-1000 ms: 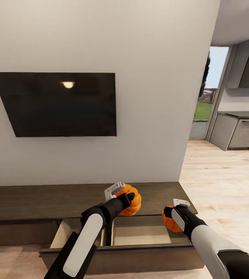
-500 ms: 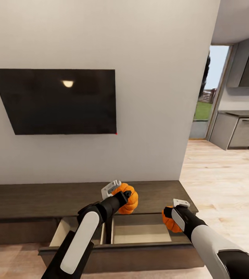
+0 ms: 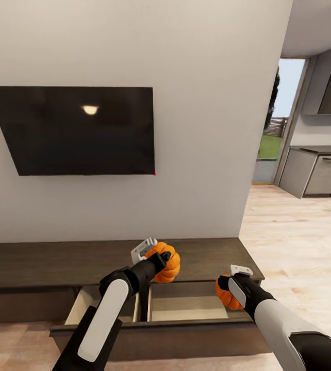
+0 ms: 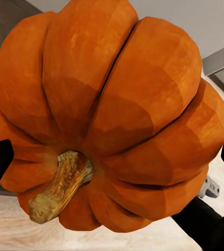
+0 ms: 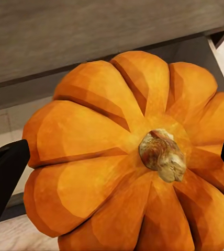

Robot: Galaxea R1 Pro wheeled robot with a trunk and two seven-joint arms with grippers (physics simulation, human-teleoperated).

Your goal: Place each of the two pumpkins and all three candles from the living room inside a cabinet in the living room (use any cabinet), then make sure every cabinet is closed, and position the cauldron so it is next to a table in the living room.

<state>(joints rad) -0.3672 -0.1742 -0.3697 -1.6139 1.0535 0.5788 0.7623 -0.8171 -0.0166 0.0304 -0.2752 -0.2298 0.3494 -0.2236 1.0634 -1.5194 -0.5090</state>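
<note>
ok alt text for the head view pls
Two robot arms each hold an orange pumpkin, left and right, over an open drawer of a low dark cabinet. A black TV hangs on the wall above.

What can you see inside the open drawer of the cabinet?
The open drawer shows a bare light tan floor split by a divider into two compartments. No items are visible inside. The left arm covers part of the left compartment, so that part cannot be checked.

no readable text, label, brand, number or sign appears anywhere; the black wall-mounted television screen [image 3: 80, 131] is blank apart from a reflected light spot.
</note>
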